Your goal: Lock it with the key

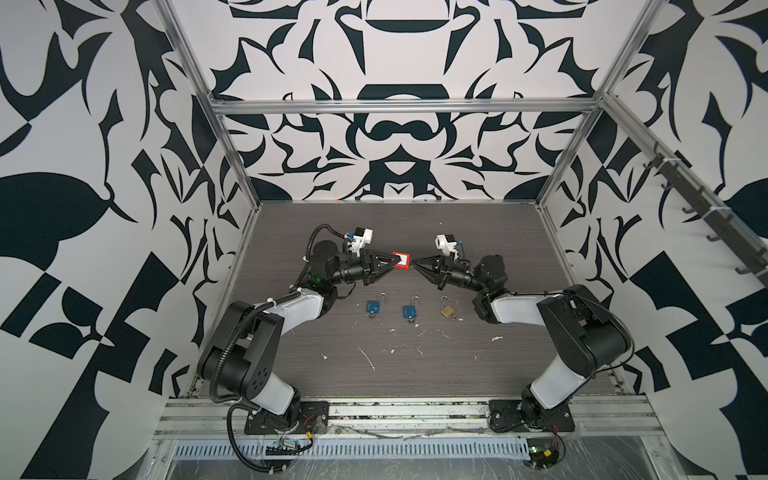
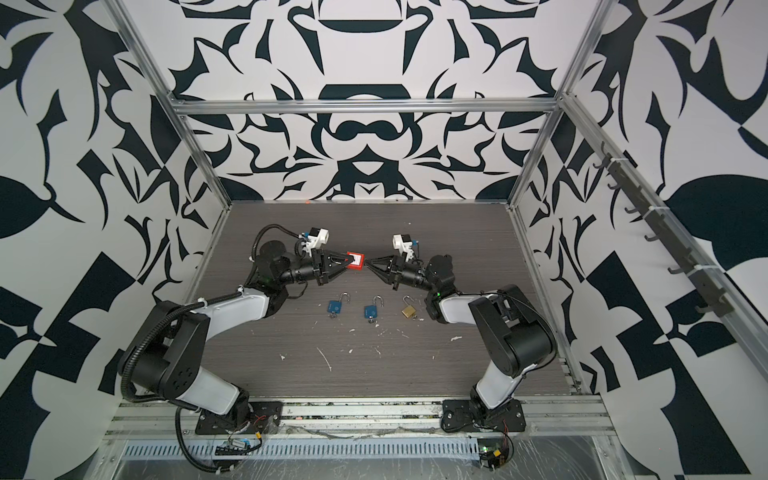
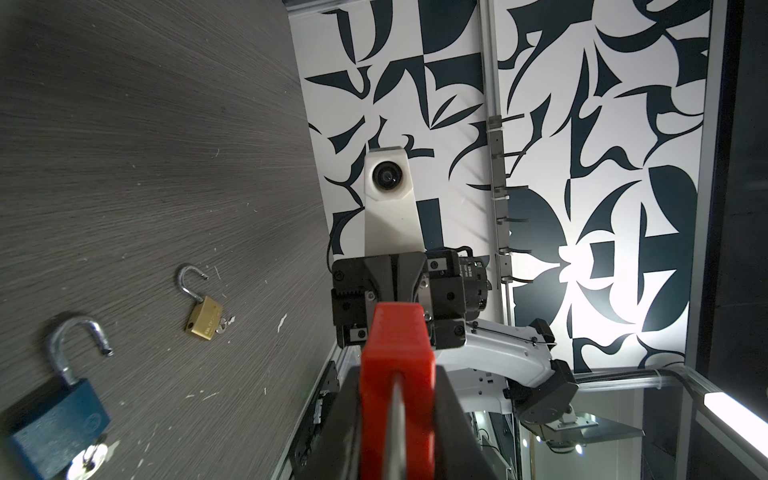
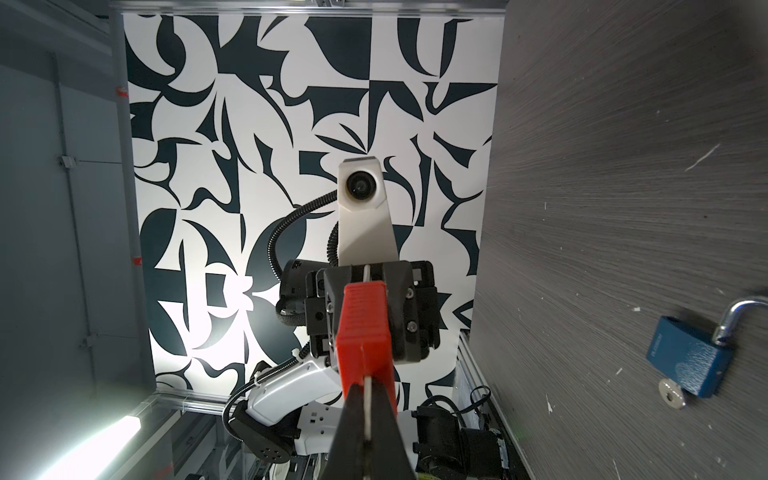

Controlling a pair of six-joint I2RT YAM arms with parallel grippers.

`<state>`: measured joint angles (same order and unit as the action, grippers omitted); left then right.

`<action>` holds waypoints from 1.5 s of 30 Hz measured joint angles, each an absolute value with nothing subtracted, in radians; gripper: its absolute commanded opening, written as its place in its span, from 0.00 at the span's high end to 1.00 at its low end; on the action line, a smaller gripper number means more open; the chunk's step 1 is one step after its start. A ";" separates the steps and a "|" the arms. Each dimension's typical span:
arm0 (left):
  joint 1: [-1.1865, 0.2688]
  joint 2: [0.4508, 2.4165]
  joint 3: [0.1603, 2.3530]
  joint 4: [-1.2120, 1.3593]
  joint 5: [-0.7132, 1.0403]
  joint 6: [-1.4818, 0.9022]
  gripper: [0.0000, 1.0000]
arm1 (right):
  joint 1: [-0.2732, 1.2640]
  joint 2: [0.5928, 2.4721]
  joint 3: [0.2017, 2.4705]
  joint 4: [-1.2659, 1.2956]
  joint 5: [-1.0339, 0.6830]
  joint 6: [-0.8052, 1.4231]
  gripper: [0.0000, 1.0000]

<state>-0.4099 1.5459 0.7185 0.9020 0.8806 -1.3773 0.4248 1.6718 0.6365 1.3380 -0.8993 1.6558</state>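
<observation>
Right wrist view: the right gripper (image 4: 368, 388) has its jaws pinched together on a thin silver blade, apparently the key (image 4: 368, 415), which runs into the end of the red padlock (image 4: 361, 328). In both top views the left gripper (image 1: 394, 264) is clamped on the padlock's body from the opposite side. The lock hangs in the air over the table (image 1: 415, 374), about mid-width and nearer the far edge than the front.

3 spare locks lie in a row toward the table's middle: a blue padlock (image 1: 373, 306), another blue padlock (image 1: 409, 311) and a brass padlock (image 1: 447, 311), each with its shackle open and a key in its base.

The red body looks rigid, light and fairly smooth, so its flat sides are likely the surest hold. The key is small, stiff metal and may slip or twist between the fingers when turned.

The top views show the 2 arms meeting, but the key is too small to make out there. The left wrist view shows only the lock's other end, so whether the shackle is seated cannot be told.
</observation>
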 measured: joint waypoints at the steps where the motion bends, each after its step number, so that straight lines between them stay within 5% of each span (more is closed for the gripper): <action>1: -0.410 1.546 0.715 0.906 0.881 -1.383 1.00 | 0.424 1.671 0.634 1.339 -0.901 1.645 1.00; 17: -0.395 1.548 0.708 0.948 0.898 -1.413 1.00 | 0.321 1.563 0.535 1.349 -0.905 1.549 1.00; 23: -0.403 1.483 0.760 0.580 0.822 -1.185 1.00 | 0.197 1.485 0.442 1.330 -0.886 1.553 1.00; 32: -0.471 1.324 0.961 0.006 0.553 -0.722 1.00 | 0.100 1.143 0.329 0.663 -0.686 1.221 1.00; 38: -0.469 1.346 0.895 -0.006 0.578 -0.663 1.00 | 0.100 0.931 0.329 0.332 -0.497 1.038 1.00; 45: -0.469 1.328 0.837 0.015 0.584 -0.664 1.00 | 0.099 0.976 0.295 0.246 -0.406 0.999 1.00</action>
